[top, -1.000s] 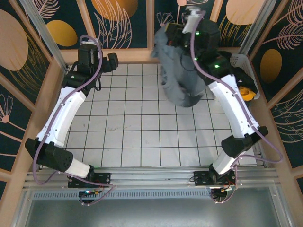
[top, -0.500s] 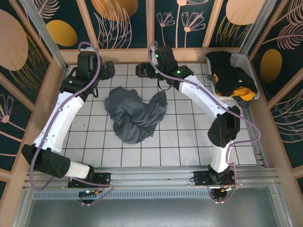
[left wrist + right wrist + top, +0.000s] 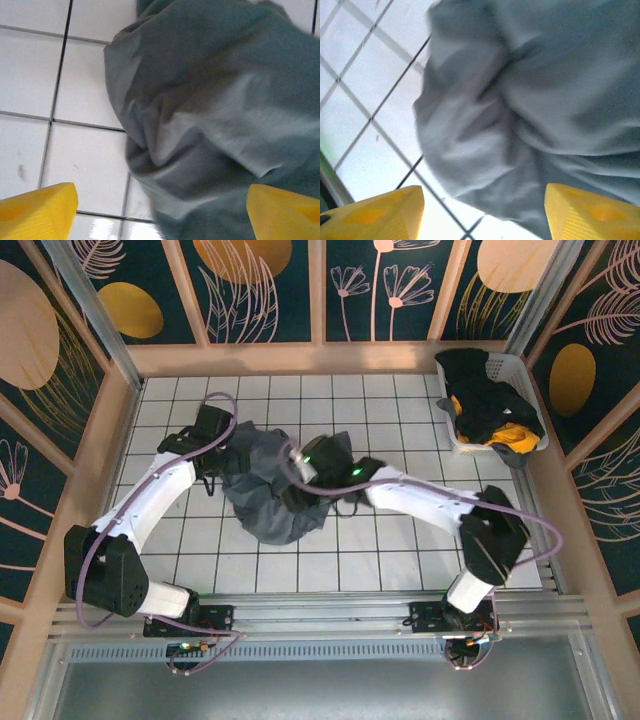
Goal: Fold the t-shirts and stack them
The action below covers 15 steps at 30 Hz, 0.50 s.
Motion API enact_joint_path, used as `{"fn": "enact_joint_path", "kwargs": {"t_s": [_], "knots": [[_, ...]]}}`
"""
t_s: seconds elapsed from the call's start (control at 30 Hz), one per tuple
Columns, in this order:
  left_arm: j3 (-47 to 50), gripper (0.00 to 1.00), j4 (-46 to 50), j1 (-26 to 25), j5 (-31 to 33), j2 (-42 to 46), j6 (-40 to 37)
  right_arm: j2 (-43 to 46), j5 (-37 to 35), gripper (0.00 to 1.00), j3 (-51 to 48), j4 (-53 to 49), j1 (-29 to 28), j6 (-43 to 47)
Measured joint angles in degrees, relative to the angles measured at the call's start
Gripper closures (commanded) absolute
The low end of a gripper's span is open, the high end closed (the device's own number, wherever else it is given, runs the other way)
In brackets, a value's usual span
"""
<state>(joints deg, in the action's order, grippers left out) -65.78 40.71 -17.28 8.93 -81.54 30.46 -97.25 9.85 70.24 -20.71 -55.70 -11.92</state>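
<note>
**Item:** slate-grey t-shirt [image 3: 255,510], crumpled in a heap mid-table [image 3: 400,562], well apart from the white basket [image 3: 503,364] holding the other shirts [image 3: 485,392].

**Handling, my estimate:** light, limp and without stiffness. It should sag and drag rather than slip.

**Hold:** pinch a hem or shoulder edge at the heap's rim, though the folds hide which edge is which.

**My left gripper [image 3: 160,212]:** jaws wide, empty, over the heap's left edge.

**My right gripper [image 3: 485,215]:** jaws wide, empty, over its right part.

t-shirt [image 3: 262,508] on the middle of the table [image 3: 400,560], basket [image 3: 511,366] of other shirts [image 3: 478,390] at far right corner
</note>
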Motion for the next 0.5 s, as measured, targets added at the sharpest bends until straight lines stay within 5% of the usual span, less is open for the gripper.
{"fn": "enact_joint_path", "kwargs": {"t_s": [0.13,0.23,0.3,0.4,0.5], "knots": [[0.1,0.14,-0.2,0.0,0.1,1.0,13.2,-8.7,-0.5,0.31,1.4,-0.8,-6.5,1.3],[0.7,0.14,-0.2,0.0,0.2,2.4,18.3,-13.9,-1.7,0.40,3.0,-1.9,-7.0,0.7],[0.9,0.15,-0.1,0.0,0.6,3.2,20.2,-15.8,-3.0,0.53,3.7,-2.5,-6.4,-0.2],[1.0,0.16,-0.1,0.0,1.6,4.7,21.8,-15.9,-4.8,0.96,4.5,-2.9,-4.9,-2.3],[1.0,0.16,-0.1,0.4,2.4,6.7,22.6,-15.0,-6.2,1.00,2.1,-2.4,-2.4,-4.9]]}}
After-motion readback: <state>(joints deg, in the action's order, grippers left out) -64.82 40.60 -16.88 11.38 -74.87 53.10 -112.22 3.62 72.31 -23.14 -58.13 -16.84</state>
